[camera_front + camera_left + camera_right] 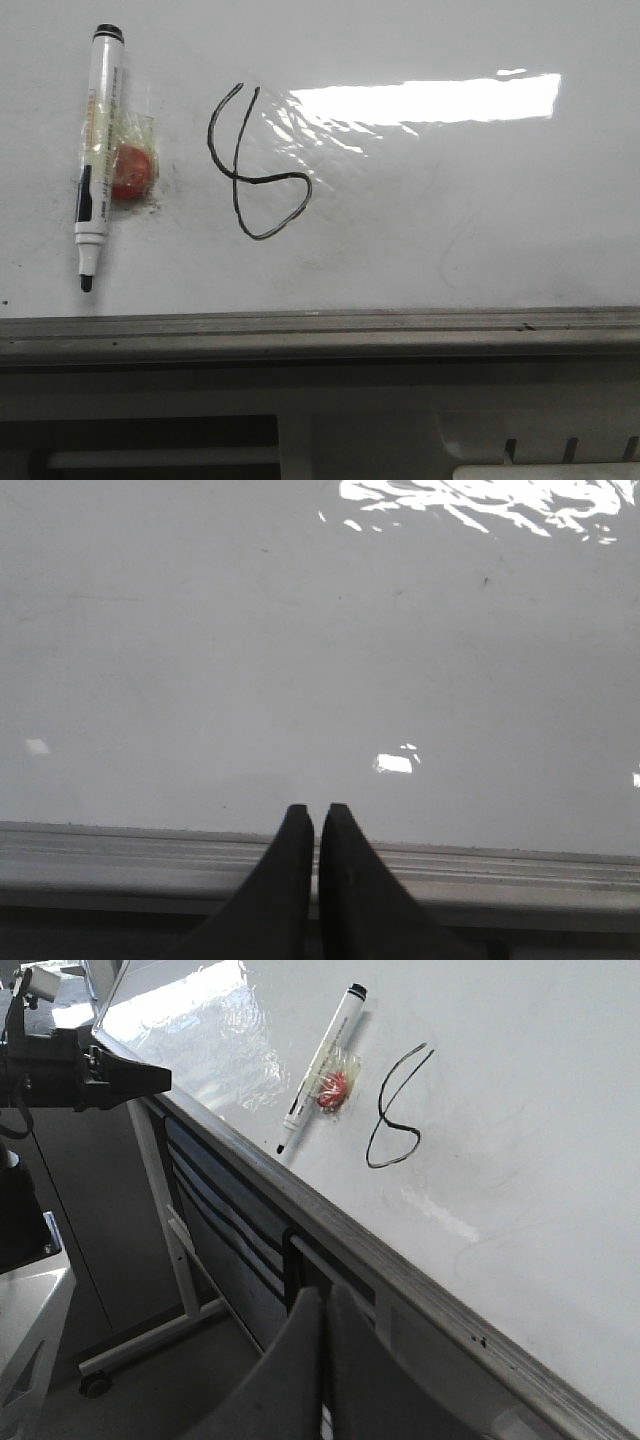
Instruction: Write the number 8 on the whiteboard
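1. Front: number 8 [258, 165] drawn on whiteboard [450, 230], top loop open; marker [98, 150] lies just left of it, long axis up-down, tip toward edge rail [320, 330]. No grippers visible.
2. Left wrist: left gripper [316, 825] pressed together, empty, over rail; bare board ahead.
3. Right wrist: right gripper [322, 1310] closed, empty, off the board; marker [322, 1068] and figure well ahead. Which arm is nearer: unclear.

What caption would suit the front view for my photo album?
A thin black hand-drawn number 8 with an open top on a glossy whiteboard, an uncapped white marker lying left of it.

Left gripper [316, 815] and right gripper [326, 1300] apparently closed, empty.
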Action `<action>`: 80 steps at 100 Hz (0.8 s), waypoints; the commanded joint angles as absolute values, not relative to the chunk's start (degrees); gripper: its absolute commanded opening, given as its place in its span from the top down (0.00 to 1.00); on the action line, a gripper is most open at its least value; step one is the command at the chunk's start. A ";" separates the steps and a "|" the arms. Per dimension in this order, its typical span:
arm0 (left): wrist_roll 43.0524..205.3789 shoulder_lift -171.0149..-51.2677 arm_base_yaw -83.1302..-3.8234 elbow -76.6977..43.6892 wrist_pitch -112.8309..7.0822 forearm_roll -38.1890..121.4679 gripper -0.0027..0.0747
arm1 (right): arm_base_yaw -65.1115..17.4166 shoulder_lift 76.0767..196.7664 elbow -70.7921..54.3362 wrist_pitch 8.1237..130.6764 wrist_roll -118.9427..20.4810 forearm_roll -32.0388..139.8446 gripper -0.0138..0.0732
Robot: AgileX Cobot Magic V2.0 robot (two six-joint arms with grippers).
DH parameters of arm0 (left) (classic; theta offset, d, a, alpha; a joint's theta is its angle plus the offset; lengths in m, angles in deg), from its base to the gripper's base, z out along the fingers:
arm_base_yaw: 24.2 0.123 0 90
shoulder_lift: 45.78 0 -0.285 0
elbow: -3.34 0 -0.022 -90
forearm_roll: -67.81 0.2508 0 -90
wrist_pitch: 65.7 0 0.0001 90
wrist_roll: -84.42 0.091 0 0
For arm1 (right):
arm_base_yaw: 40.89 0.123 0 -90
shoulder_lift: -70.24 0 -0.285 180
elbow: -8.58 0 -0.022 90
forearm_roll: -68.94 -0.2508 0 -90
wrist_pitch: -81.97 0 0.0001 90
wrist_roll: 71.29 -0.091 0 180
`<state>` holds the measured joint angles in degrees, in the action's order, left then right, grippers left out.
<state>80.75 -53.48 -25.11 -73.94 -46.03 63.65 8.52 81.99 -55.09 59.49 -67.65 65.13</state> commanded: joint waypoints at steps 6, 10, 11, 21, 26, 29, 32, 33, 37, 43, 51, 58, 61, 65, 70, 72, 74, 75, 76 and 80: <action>80.65 -51.72 -24.93 -75.79 -47.97 62.91 0.99 | 8.52 82.54 -53.69 63.77 -67.20 65.27 0.92; 80.65 -51.72 -24.93 -75.79 -47.97 62.91 0.99 | 8.52 82.54 -53.69 63.77 -67.20 65.27 0.92; 80.65 -51.72 -24.93 -75.79 -47.97 62.91 0.99 | 8.52 82.54 -53.69 63.77 -67.20 65.27 0.92; 80.65 -51.72 -24.93 -75.79 -47.97 62.91 0.99 | 8.52 82.54 -53.69 63.77 -67.20 65.27 0.92; 80.65 -51.72 -24.93 -75.79 -47.97 62.91 0.99 | 8.52 82.54 -53.69 63.77 -67.20 65.27 0.92; 80.65 -51.72 -24.93 -75.79 -47.97 62.91 0.99 | 8.52 82.54 -53.69 63.77 -67.20 65.27 0.92; 80.65 -51.72 -24.93 -75.79 -47.97 62.91 0.99 | 8.52 82.54 -53.69 63.77 -67.20 65.27 0.92; 80.65 -51.72 -24.93 -75.79 -47.97 62.91 0.99 | 8.52 82.54 -53.69 63.77 -67.20 65.27 0.92; 80.65 -51.72 -24.93 -75.79 -47.97 62.91 0.99 | 8.52 82.54 -53.69 63.77 -67.20 65.27 0.92; 80.65 -51.72 -24.93 -75.79 -47.97 62.91 0.99 | 8.52 82.54 -53.69 63.77 -67.20 65.27 0.92; 80.65 -51.72 -24.93 -75.79 -47.97 62.91 0.99 | 8.52 82.54 -53.69 63.77 -67.20 65.27 0.92; 80.65 -51.72 -24.93 -75.79 -47.97 62.91 0.99 | 8.52 82.42 -53.83 63.87 -67.20 65.27 0.92; 80.65 -51.72 -24.93 -75.79 -47.97 62.91 0.99 | 8.52 82.42 -53.89 63.88 -67.20 65.27 0.92; 80.65 -51.72 -24.93 -75.79 -47.97 62.91 0.99 | 8.52 82.42 -54.27 64.10 -67.20 65.27 0.92; 80.65 -51.72 -24.93 -75.79 -47.97 62.91 0.99 | 8.28 82.42 -55.02 64.49 -67.20 65.27 0.92; 80.65 -51.72 -24.93 -75.79 -47.97 62.91 0.99 | 8.11 82.42 -55.42 64.89 -67.20 65.27 0.92; 80.65 -51.72 -24.93 -75.79 -47.97 62.91 0.99 | 7.73 82.42 -55.87 65.38 -67.20 65.27 0.92; 80.65 -51.72 -24.93 -75.79 -47.97 62.91 0.99 | 7.60 82.42 -56.18 65.86 -67.20 65.27 0.92; 80.65 -51.72 -24.93 -75.79 -47.97 62.91 0.99 | 7.26 82.42 -56.34 66.15 -67.20 65.27 0.92; 80.65 -51.72 -24.93 -75.79 -47.97 62.91 0.99 | 6.22 82.42 -57.46 68.45 -67.20 65.27 0.92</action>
<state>80.75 -53.48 -25.11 -73.94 -45.93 63.65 8.00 81.94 -57.20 60.66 -67.77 65.13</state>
